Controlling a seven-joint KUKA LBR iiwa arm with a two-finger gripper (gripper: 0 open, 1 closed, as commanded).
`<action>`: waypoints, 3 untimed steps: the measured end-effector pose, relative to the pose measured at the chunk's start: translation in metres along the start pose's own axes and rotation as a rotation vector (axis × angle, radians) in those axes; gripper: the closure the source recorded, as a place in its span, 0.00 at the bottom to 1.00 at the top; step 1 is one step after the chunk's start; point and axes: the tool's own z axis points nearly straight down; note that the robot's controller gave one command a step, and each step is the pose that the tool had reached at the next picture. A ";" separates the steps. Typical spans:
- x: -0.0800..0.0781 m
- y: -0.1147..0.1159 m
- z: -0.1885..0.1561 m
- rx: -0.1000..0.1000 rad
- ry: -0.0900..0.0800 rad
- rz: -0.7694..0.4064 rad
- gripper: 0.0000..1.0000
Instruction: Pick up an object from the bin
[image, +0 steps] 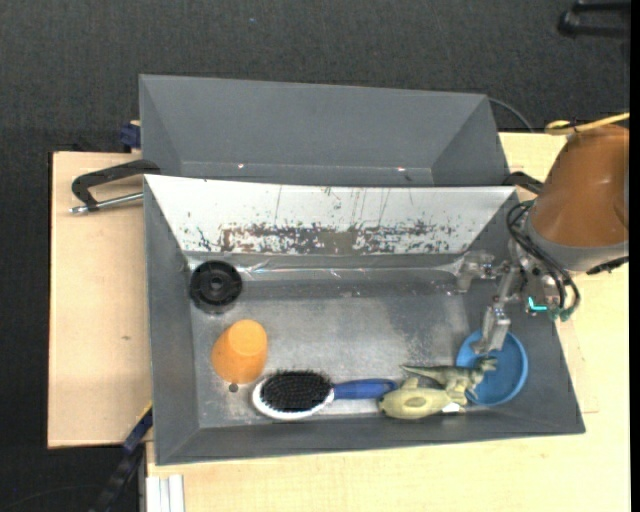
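Blue round bowl (508, 375): shallow, open side up, slightly tilted. Sits in bin's (380, 320) front right corner, against right wall. Left rim touched and partly overlapped by olive-yellow toy (415, 403).

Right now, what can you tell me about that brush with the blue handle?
The hairbrush lies flat along the bin's front wall, bristles up. Its oval head has black bristles in a white rim; the blue handle, plastic by its look, points right and seems to touch the pale olive toy.
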 end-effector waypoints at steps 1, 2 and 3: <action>0.039 -0.008 0.058 0.003 -0.011 -0.400 0.00; 0.038 -0.005 0.057 0.001 -0.012 -0.404 1.00; 0.039 -0.007 0.057 0.003 -0.011 -0.402 0.00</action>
